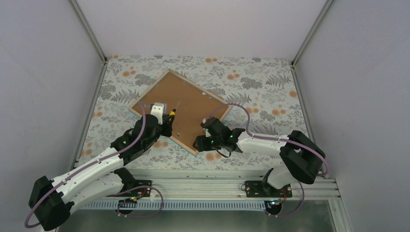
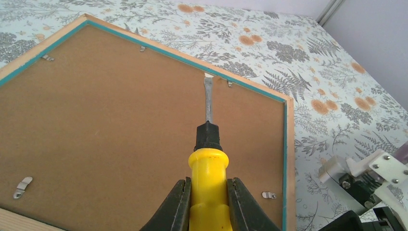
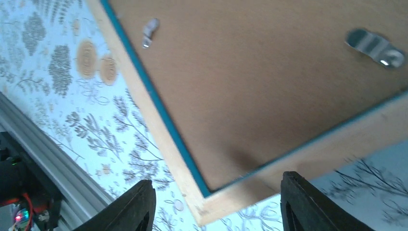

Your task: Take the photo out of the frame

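Frame (image 3: pixel 167 137) lies face down on the desk (image 1: pixel 270 92), turned so one corner points at the arm bases. The brown backing board (image 2: pixel 110 125) faces up, so the photo sits underneath and you can't see it in any view.

Nearest: the right gripper (image 3: pixel 217 182) hangs over that near corner, fingers spread wide either side of it, holding nothing. I can't tell whether it touches the rim.

Next out: the left gripper (image 2: pixel 208 204) is clenched on the yellow handle of a screwdriver (image 2: pixel 208 159), over the middle of the board.

The relation that matters: the shaft runs straight ahead from the left gripper, away from the bases. The blade tip is in the air over the middle of the board, short of the far rim. There's a pale nick at the tip, and the blade isn't under the board edge.

My read: the left arm does the prying along the shaft axis, and the right is placed to pin the near corner. More tabs show along the rim; I can't tell which are turned aside.
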